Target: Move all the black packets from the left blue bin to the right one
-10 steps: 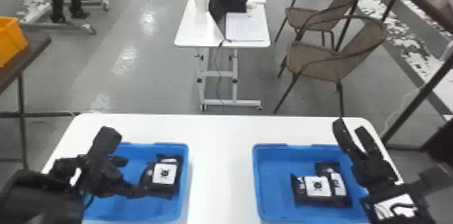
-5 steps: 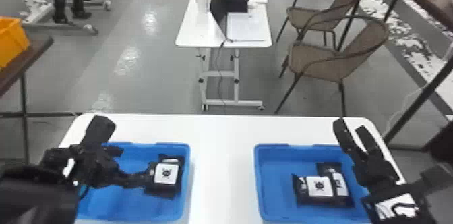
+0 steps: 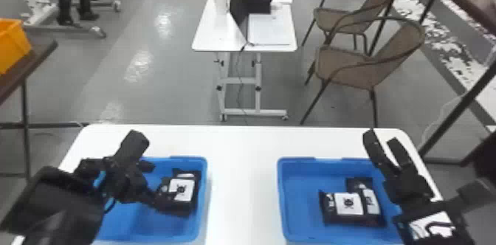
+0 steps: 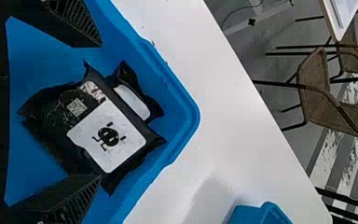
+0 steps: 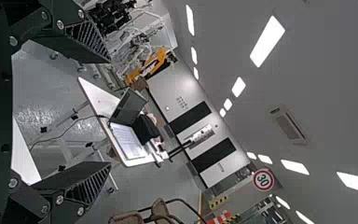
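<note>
My left gripper (image 3: pixel 147 181) is over the left blue bin (image 3: pixel 201 203), beside the black packets (image 3: pixel 182 189) at that bin's right side. In the left wrist view the left gripper (image 4: pixel 95 112) stands open, its fingers apart on either side of a black packet (image 4: pixel 107 135); a second packet (image 4: pixel 133 100) lies partly under it. The right blue bin (image 3: pixel 300 203) holds two overlapping black packets (image 3: pixel 348 203). My right gripper (image 3: pixel 383 144) is parked above that bin's right edge, fingers pointing away; in the right wrist view the right gripper (image 5: pixel 107 114) is open with nothing between its fingers.
The bins stand on a white table (image 3: pixel 243 189), with bare tabletop between them. Farther off are a second white table (image 3: pixel 206 37) with a laptop and wicker chairs (image 3: pixel 365 63). An orange crate (image 3: pixel 13 45) sits on a dark table at the left.
My left gripper has shifted a little within the left bin, lower and closer to the packets there. The right arm and the packets have stayed put.
</note>
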Controlling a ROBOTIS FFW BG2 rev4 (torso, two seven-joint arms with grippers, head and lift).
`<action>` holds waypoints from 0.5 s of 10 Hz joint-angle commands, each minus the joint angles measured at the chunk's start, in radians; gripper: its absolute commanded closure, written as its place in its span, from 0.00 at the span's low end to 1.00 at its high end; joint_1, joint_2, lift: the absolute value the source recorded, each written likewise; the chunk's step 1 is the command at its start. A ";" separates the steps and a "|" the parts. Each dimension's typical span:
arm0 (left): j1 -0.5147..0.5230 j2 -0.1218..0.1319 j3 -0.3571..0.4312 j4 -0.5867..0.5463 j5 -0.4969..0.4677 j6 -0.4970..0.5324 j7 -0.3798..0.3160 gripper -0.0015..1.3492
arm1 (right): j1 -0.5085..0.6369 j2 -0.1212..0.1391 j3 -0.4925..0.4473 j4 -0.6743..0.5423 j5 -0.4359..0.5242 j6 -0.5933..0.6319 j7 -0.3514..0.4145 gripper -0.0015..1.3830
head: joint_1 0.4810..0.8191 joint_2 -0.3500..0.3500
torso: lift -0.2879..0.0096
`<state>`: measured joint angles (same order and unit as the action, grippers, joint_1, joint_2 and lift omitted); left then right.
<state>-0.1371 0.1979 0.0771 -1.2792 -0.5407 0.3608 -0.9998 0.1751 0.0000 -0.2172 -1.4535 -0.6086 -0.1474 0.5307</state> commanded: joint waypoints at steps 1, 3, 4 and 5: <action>-0.016 -0.017 -0.008 0.054 -0.015 -0.029 0.010 0.00 | 0.001 0.001 0.001 0.001 -0.002 0.000 0.000 0.19 | 0.63 0.48 | 0.97; -0.027 -0.018 -0.005 0.101 -0.004 -0.029 0.026 0.00 | 0.003 0.001 0.001 0.001 -0.005 0.000 0.000 0.19 | 0.63 0.45 | 0.97; -0.032 -0.017 -0.008 0.119 -0.007 -0.042 0.035 0.03 | 0.004 0.001 0.001 0.001 -0.007 0.000 0.002 0.19 | 0.63 0.45 | 0.97; -0.041 -0.017 -0.007 0.170 0.015 -0.069 0.052 0.06 | 0.006 0.001 0.001 0.002 -0.011 0.000 0.002 0.19 | 0.63 0.46 | 0.97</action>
<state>-0.1728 0.1810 0.0702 -1.1359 -0.5375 0.3060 -0.9494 0.1799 0.0000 -0.2163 -1.4525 -0.6169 -0.1475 0.5321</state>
